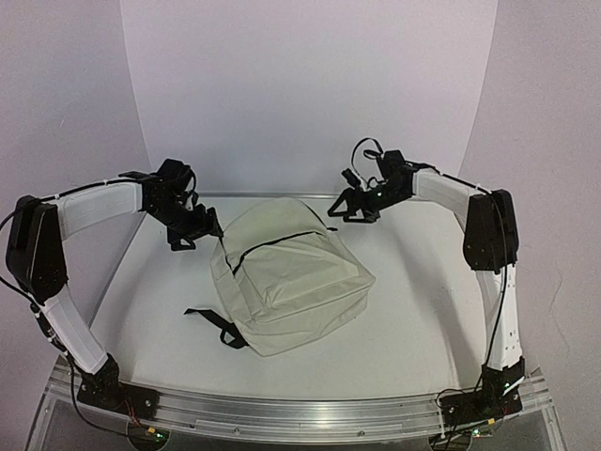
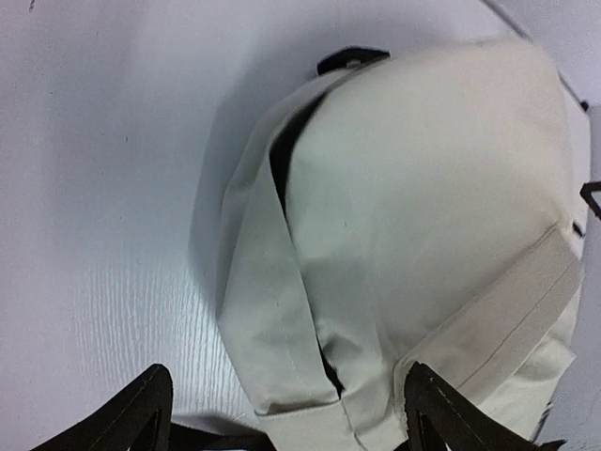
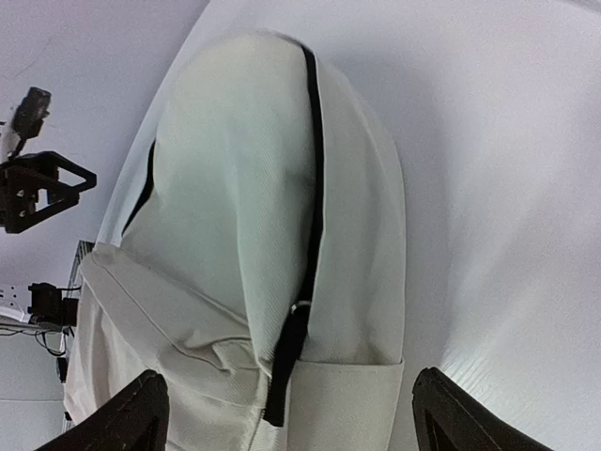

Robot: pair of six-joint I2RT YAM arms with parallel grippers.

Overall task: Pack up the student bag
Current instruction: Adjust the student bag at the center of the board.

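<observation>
The cream student bag (image 1: 286, 277) lies flat in the middle of the table, and a black strap (image 1: 221, 329) trails from its near left corner. My left gripper (image 1: 192, 230) is open and empty, just above the bag's far left corner. In the left wrist view the bag (image 2: 423, 188) fills the frame between my open fingers (image 2: 150, 413), and its zipper (image 2: 282, 160) gapes slightly. My right gripper (image 1: 347, 209) is open and empty at the bag's far right corner. In the right wrist view the bag (image 3: 235, 188) shows a closed black zipper with a black pull tab (image 3: 286, 362) between the fingers (image 3: 451, 413).
The white table (image 1: 423, 310) is backed by a curved white wall. An aluminium rail (image 1: 300, 413) carrying both arm bases runs along the near edge. The left gripper (image 3: 38, 188) also shows at the left edge of the right wrist view.
</observation>
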